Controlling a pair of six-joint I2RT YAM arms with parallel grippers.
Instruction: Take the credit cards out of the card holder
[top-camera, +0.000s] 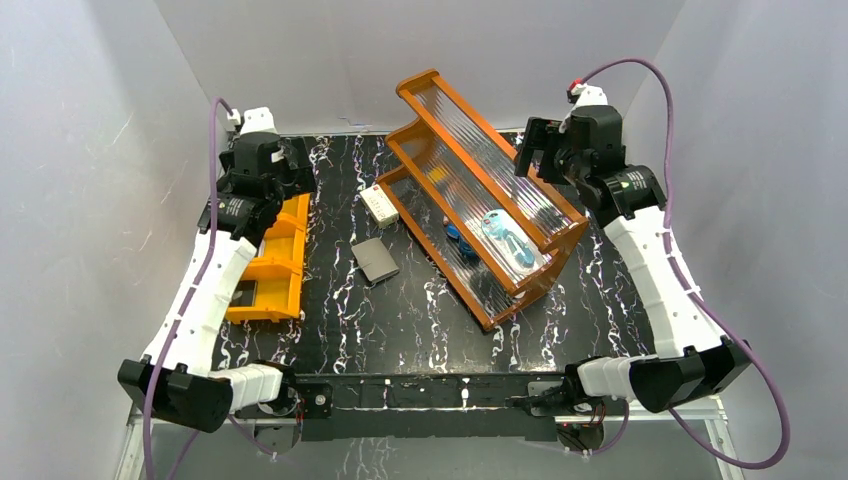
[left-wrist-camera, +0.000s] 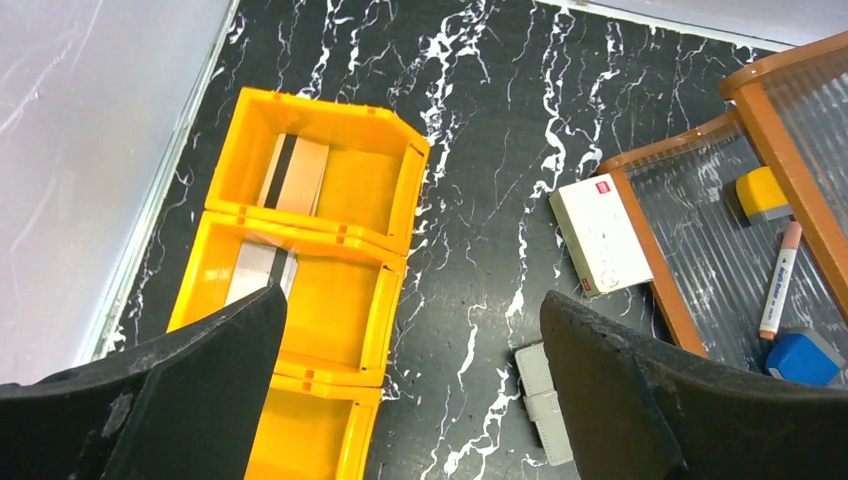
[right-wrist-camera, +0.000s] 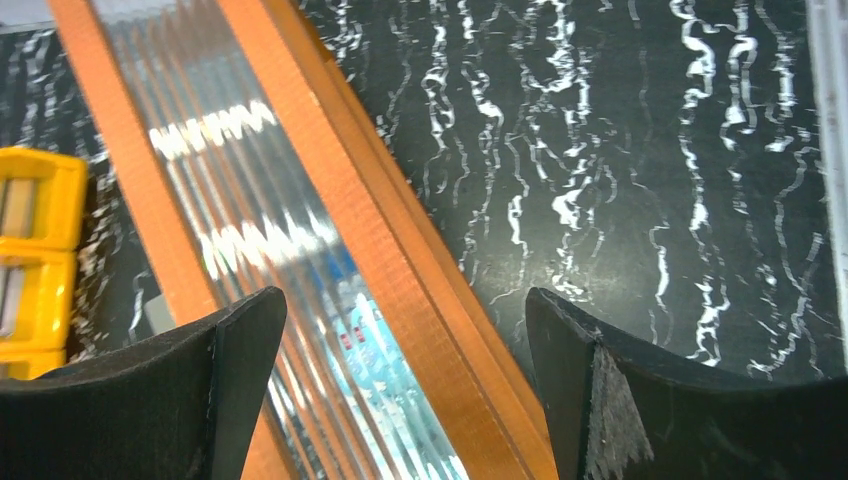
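Observation:
The grey card holder (top-camera: 375, 258) lies folded shut on the black marbled table; in the left wrist view the card holder (left-wrist-camera: 543, 398) is half hidden behind my right finger. A brownish card (left-wrist-camera: 297, 172) with a dark stripe lies in the far compartment of the orange tray (left-wrist-camera: 322, 236), and a silvery card (left-wrist-camera: 252, 272) in the middle one. A dark card (top-camera: 243, 293) shows in the near compartment. My left gripper (left-wrist-camera: 412, 300) hangs open above the tray's edge, holding nothing. My right gripper (right-wrist-camera: 402, 300) is open over the rack, also holding nothing.
A brown three-tier rack (top-camera: 480, 190) with ribbed clear shelves stands diagonally at centre right, holding a pen (left-wrist-camera: 779, 280), a yellow block (left-wrist-camera: 762, 192) and blue items (top-camera: 505, 238). A white box (left-wrist-camera: 603, 232) lies against the rack's left end. White walls enclose the table.

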